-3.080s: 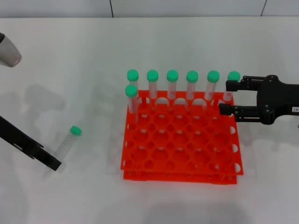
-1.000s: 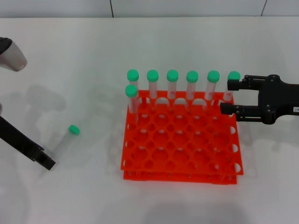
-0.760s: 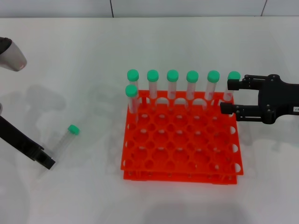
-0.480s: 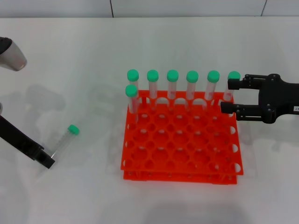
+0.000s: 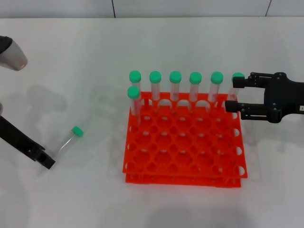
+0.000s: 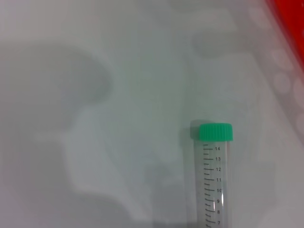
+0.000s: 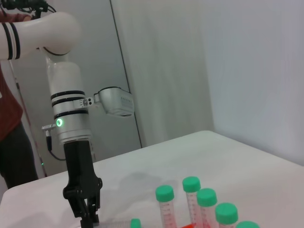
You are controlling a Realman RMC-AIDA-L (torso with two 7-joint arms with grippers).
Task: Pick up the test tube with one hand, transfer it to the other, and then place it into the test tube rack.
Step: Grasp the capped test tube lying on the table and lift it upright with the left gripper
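Test tube [image 5: 67,141] under inspection is lying on the white surface [image 5: 71,61] at the far left, green cap pointing toward the rack, its clear lower end meeting the tip of the left end effector [image 5: 46,162]. Compared with half a second ago, the cap end is sitting slightly further from that tip and a little nearer the rack, while the left end effector is holding almost the same low position. The left wrist view is showing the tube [image 6: 214,175] resting flat, graduations visible, with no finger in view. The right wrist view is showing the left end effector [image 7: 88,219] pointing down at the surface beside the cap; whether its fingers are parted or pressed together I cannot tell from this view. In my judgement the tube is being gripped between the left fingers, but the pickup step is not yet done.

Moving right, the test tube rack [image 5: 183,142] is carrying six capped tubes [image 5: 175,85] along its far edge and one in the next row. At the far right, the right end effector [image 5: 232,93] is hovering beside the rack's far corner with its fingers spread apart, almost unmoved, holding nothing and awaiting the handover.
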